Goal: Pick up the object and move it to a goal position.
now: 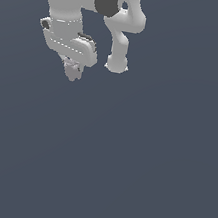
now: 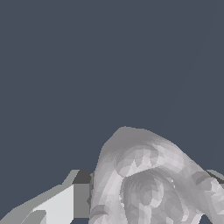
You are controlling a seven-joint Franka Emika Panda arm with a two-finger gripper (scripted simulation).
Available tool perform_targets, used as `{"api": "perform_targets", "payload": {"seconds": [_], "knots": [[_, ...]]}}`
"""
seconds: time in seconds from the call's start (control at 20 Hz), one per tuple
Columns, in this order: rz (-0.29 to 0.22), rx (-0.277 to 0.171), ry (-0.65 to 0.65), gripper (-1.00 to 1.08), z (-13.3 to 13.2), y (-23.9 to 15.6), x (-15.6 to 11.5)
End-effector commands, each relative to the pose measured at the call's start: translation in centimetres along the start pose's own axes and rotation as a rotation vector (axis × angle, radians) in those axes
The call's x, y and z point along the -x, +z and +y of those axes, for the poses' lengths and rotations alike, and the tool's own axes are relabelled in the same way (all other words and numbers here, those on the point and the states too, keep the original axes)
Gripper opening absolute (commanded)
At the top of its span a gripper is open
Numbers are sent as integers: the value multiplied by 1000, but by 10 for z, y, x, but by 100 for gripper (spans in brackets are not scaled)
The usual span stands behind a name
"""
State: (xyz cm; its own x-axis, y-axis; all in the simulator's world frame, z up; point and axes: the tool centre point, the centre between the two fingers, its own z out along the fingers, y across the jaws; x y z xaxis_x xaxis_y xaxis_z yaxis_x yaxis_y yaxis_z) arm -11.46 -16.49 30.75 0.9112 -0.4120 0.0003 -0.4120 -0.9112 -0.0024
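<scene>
I am holding my gripper (image 1: pixel 72 74) high toward the exterior view's upper left, its fingers (image 2: pixel 57 205) clamping together on the lumpy grey object (image 2: pixel 148 179), which is bulging out between them. Plain dark ground (image 1: pixel 144 178) is spreading wide below and rightward, unobstructed.

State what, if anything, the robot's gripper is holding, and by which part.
The gripper holds a pale grey, lumpy, faceted object between its fingers. The wrist view shows the object filling the gap, but which part of it is pinched cannot be told.
</scene>
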Motion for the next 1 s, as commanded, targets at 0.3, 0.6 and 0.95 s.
{"api": "perform_targets", "payload": {"seconds": [0.3,0.6,0.95], "knots": [[-1,1,-1,-100,46,-69,-14],[-1,2,-1,-100,64,-96,-22],[0,2,-2,-100,71,-107,-25]]}}
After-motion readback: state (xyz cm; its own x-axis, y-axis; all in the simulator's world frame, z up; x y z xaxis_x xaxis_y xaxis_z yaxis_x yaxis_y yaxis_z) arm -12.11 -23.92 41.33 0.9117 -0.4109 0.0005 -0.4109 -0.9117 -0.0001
